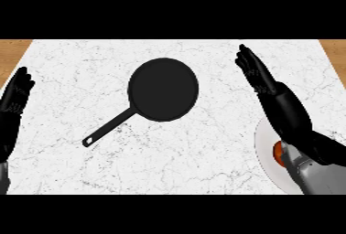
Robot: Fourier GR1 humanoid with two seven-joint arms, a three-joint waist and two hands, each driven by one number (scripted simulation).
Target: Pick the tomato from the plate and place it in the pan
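Item: tomato (276,152). Orange-red, only a sliver showing; the rest is hidden under the right forearm. It lies on the plate (265,137), a white round one at the lower right of the surface (81,68), behind and below the right robot hand (260,77), close by its wrist.

Handling, as judged: light, rounded, smooth-skinned and likely slippery; a soft body that bruises if pinched hard. Best taken across its widest part, thumb on one side and fingers on the other, coming down from above. Its exact shape and lie cannot be told from here.

Right robot hand: fingers straight and together, extended forward past the plate, holding nothing. It would need to draw back toward the wrist side to come over the tomato.

Left robot hand (17,93): open, fingers up, resting at the surface's left edge.

Pan (164,89): black, round, with its handle running toward the lower left; well to the left of the right robot hand, nothing in it. Tomato not yet picked.
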